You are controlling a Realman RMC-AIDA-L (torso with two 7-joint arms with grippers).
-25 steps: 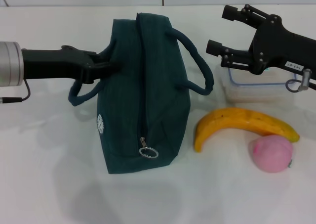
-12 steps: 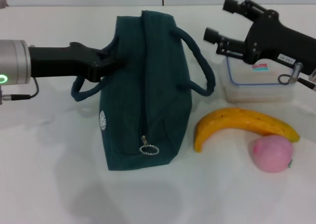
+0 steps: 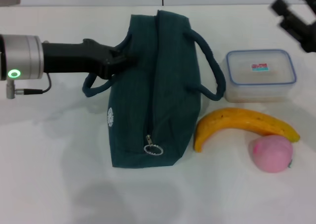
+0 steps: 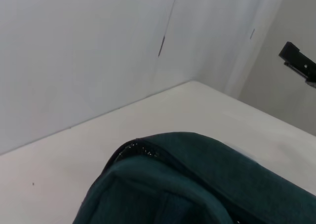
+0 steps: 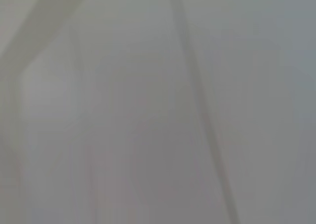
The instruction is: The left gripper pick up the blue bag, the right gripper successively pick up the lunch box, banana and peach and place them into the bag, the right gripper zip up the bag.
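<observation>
1. left gripper (image 3: 122, 61) clamped on the left upper edge of the blue bag (image 3: 158, 95); bag on the table (image 3: 59, 174), long axis near-far, zip open.
2. lunch box (image 3: 260, 74) just right of the bag, near and left of the right gripper (image 3: 292, 17); right arm nearer.
3. right gripper at far right, fingers apart, holding nothing.
4. Since earlier frame: right gripper retreated off the box; bag shifted right.

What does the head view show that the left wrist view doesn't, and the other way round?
Only the head view shows the left gripper at the blue bag, plus the lunch box, banana, peach, and the bag's zip ring and handles. Only the left wrist view shows more than the foot of the wall panels behind the table. Both share the bag, the table and part of the right gripper, raised at the far right.
</observation>
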